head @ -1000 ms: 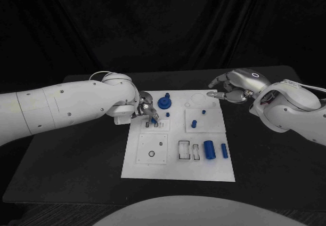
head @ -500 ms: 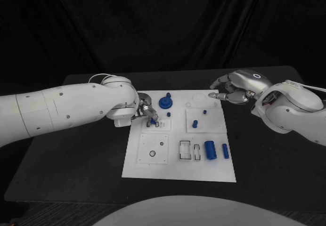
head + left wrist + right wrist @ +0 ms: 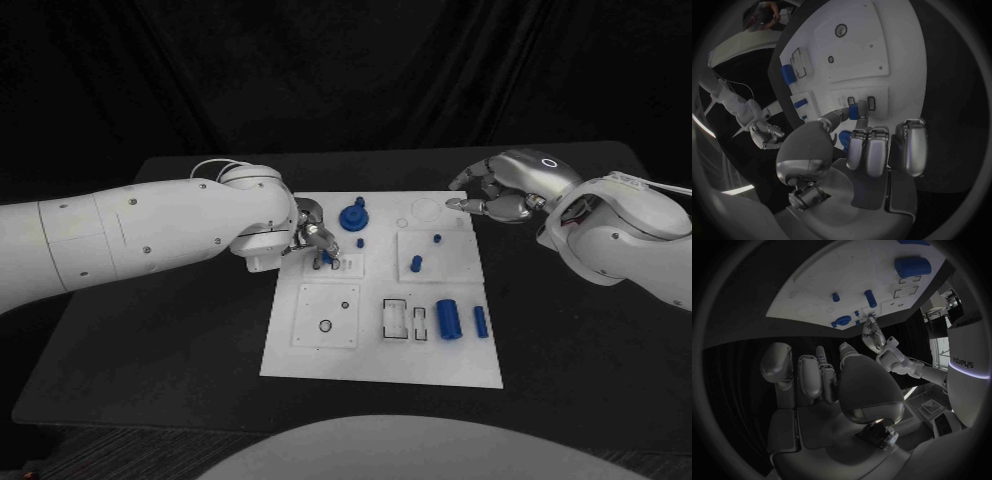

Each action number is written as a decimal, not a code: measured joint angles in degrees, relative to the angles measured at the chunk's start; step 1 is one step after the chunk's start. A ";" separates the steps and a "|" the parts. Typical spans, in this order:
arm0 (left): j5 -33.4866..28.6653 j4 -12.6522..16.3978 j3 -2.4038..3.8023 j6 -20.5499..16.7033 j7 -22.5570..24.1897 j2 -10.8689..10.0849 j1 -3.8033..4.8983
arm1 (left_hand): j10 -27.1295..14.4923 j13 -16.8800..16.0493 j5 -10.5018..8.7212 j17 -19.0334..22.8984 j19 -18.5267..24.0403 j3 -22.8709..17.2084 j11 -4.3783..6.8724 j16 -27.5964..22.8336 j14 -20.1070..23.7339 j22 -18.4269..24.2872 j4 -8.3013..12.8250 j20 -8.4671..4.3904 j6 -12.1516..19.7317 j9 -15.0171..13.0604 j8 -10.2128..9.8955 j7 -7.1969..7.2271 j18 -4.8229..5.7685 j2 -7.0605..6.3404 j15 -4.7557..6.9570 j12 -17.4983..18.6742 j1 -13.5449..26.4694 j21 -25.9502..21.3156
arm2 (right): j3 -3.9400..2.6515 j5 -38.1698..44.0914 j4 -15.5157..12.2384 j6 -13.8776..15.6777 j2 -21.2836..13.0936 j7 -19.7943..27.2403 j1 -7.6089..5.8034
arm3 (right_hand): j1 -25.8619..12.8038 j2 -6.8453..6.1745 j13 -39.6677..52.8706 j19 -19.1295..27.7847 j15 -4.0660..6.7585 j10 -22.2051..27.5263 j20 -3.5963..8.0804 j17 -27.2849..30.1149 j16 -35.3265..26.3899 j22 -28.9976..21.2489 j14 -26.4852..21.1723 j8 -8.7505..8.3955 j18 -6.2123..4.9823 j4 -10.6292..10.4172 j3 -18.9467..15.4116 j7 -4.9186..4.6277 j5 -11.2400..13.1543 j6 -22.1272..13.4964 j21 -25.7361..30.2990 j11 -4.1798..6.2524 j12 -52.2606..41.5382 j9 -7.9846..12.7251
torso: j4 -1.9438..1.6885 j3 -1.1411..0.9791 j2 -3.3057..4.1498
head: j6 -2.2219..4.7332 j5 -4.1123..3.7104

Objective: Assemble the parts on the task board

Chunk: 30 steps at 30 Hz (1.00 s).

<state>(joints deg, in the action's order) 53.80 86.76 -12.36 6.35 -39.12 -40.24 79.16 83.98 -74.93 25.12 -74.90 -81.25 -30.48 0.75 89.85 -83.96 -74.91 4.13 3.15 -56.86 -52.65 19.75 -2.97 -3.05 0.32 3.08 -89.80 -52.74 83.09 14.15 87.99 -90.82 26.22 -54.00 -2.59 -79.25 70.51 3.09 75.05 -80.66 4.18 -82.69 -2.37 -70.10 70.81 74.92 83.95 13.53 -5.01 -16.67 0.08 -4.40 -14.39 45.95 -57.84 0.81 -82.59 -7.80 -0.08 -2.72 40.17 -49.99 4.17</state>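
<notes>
Near the task board's (image 3: 378, 355) left edge, toward its far end, a small blue part (image 3: 853, 111) is pinched by the left hand (image 3: 313, 240) over a slot.

The right hand (image 3: 495, 192) is held off the far right corner, fingers curled in, nothing gripped. Several parts are judged seated: a blue knob (image 3: 351, 216) at the far edge and pegs (image 3: 415, 264) mid-board. Toward the right edge a large cylinder (image 3: 447, 319) and a slimmer one (image 3: 479, 321) are seen lying; empty outlined slots (image 3: 392, 318) remain beside them, so assembly is judged partly done.
</notes>
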 measured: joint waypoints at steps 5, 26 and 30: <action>0.00 0.05 0.00 -0.49 -0.29 0.00 -0.05 | 0.04 0.00 -0.01 0.00 -0.28 -0.23 0.38 0.00 0.00 0.00 0.24 -0.28 -0.48 0.00 -0.18 0.30 0.00 -0.06 0.00 0.00 0.53 0.24 | 0.00 0.00 0.00 -0.04 -0.01 -0.01 0.00 | 0.00 0.00 0.04 0.00 0.00 0.00 0.00 0.06 -0.26 0.00 0.00 0.00 0.02 0.00 0.00 0.00 0.00 0.00 0.27 0.00 0.44 0.05 | 0.00 0.00 -0.01 | 0.00 -0.01; 0.01 1.47 0.12 -0.76 -0.29 0.01 -0.78 | 0.04 0.00 -0.29 0.00 -0.28 -0.78 0.38 0.00 -0.20 0.01 0.46 -0.29 -1.66 -0.04 -0.23 0.64 -0.01 -0.44 0.19 0.00 1.35 0.24 | 0.00 0.00 0.13 -0.17 0.03 -0.07 0.15 | 0.00 -0.01 -0.02 0.20 0.00 0.42 0.20 0.12 -0.26 -0.01 0.00 0.00 0.04 0.00 0.00 0.00 0.00 0.00 0.27 0.00 0.44 0.11 | 0.08 0.01 0.00 | 0.00 0.11; 0.01 1.64 0.11 -0.75 -0.14 0.01 -0.83 | 0.04 0.00 -0.31 0.00 -0.28 -0.77 0.38 0.00 0.01 0.01 0.46 -0.29 -1.68 -0.04 -0.45 0.62 0.00 -0.44 0.40 0.00 1.35 0.24 | 0.00 0.00 0.19 -0.23 0.03 -0.09 0.22 | 0.00 -0.01 -0.02 0.20 0.00 0.42 0.20 0.11 -0.26 -0.01 0.00 0.00 0.05 0.00 0.00 0.00 0.00 0.00 0.27 0.00 0.44 0.10 | 0.08 0.01 0.00 | 0.00 0.15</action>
<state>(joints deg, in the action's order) 53.81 88.40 -12.25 5.60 -39.26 -40.23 78.33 84.01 -74.93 24.81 -74.90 -81.53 -31.26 1.13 89.85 -83.94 -74.91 4.58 2.87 -58.53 -52.69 19.30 -2.35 -3.05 -0.12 3.48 -89.80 -51.39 83.33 14.15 87.99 -90.64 25.99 -53.96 -2.69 -79.02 70.51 3.09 75.03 -80.46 4.18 -82.27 -2.16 -69.99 70.55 74.91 83.95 13.53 -4.97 -16.67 0.08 -4.40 -14.39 45.95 -57.57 0.81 -82.15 -7.69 -0.01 -2.71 40.17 -49.99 4.32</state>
